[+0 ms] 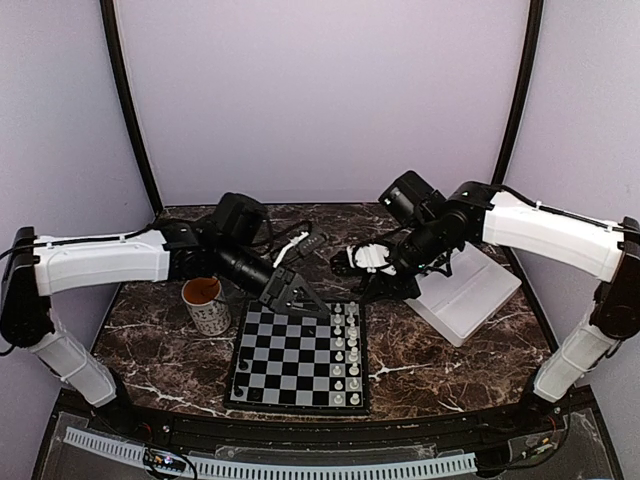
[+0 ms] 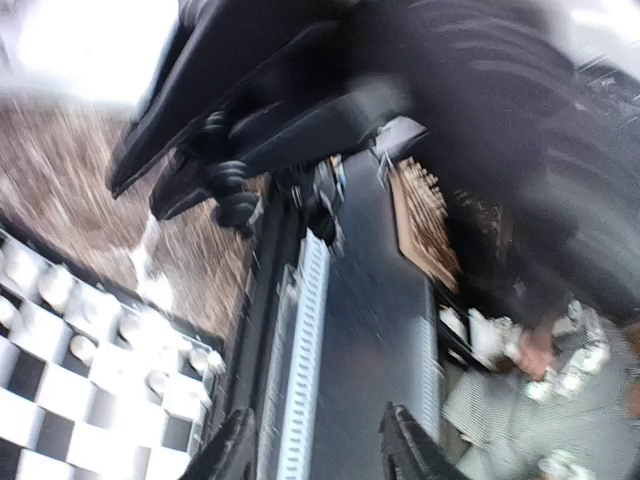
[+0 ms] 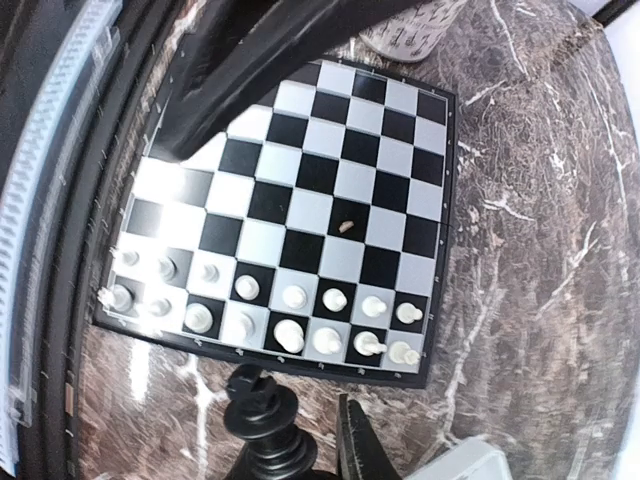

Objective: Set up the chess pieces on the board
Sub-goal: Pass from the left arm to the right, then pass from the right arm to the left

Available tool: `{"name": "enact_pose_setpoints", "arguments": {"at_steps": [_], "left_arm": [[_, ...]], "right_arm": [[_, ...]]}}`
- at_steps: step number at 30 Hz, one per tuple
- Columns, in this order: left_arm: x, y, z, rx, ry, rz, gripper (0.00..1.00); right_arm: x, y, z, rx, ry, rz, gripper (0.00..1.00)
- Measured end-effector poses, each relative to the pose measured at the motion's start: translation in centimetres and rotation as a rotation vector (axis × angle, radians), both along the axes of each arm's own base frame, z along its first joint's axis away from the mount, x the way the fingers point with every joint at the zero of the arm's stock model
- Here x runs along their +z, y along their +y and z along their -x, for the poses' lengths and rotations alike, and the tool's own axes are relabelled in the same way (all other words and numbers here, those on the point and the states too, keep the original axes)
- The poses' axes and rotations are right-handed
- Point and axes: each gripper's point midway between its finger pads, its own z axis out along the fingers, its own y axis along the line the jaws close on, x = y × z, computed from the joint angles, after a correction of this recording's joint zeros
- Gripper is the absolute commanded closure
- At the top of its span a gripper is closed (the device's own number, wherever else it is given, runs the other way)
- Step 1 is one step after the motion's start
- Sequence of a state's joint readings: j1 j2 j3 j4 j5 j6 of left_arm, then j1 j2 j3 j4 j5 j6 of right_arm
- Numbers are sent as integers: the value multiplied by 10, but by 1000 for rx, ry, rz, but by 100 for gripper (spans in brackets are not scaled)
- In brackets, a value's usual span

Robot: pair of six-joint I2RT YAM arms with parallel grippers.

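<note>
Right gripper (image 3: 305,445): clamps tiny black chess piece (image 3: 262,410), frame bottom. Left gripper (image 2: 315,450): parted, empty. Advised: seat upright, vacant upper rows, black-framed checked chessboard (image 3: 330,180).

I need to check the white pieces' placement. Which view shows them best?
The right wrist view: the white pieces stand sharp in two rows along one board edge. The top external view shows them tiny at the board's right side; the left wrist view is motion-blurred and catches only some.
</note>
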State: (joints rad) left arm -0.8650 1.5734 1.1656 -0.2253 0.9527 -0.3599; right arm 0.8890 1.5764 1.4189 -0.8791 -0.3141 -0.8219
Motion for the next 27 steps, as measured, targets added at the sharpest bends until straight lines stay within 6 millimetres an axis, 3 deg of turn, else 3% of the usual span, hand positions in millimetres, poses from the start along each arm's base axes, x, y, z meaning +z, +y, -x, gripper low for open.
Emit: {"name": "enact_pose_setpoints", "arguments": {"at_steps": [5, 9, 13, 20, 27], "left_arm": [[38, 18, -23, 230, -324, 114, 47], [60, 16, -40, 369, -509, 190, 47], [72, 10, -53, 433, -571, 227, 46], [65, -15, -58, 425, -571, 224, 45], [53, -33, -52, 380, -546, 211, 55]], "right_arm": [[9, -1, 5, -43, 191, -134, 97], [18, 5, 14, -41, 323, -219, 97], [29, 10, 18, -38, 392, -281, 96], [38, 14, 16, -53, 432, -323, 96], [39, 15, 14, -61, 438, -330, 96]]}}
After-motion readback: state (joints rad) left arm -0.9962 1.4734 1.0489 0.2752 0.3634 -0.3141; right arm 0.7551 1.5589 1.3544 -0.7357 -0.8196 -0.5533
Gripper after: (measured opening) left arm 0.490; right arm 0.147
